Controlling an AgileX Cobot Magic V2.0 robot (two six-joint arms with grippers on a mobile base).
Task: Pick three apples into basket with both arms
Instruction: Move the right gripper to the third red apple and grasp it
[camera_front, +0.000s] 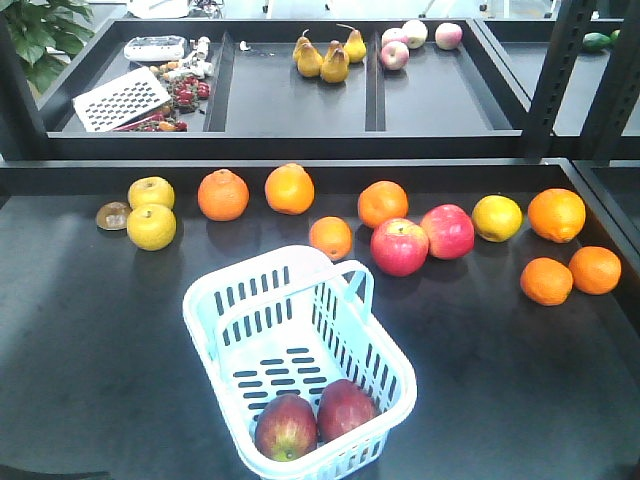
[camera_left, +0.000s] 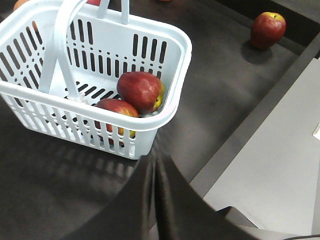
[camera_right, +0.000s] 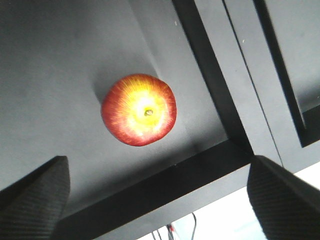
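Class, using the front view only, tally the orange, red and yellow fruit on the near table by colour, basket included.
orange fruit: 7
dark red apples, in the basket: 2
bright red apples: 2
yellow fruit: 3
Total: 14

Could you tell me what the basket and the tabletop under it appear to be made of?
The basket looks like moulded plastic, pale blue-white with a slight gloss: thin walls, evenly cut slots, a rounded rim and a handle of the same material. The tabletop is a dark, matte sheet with a soft sheen under the lights; whether it is laminate, coated board or rubber cannot be told.
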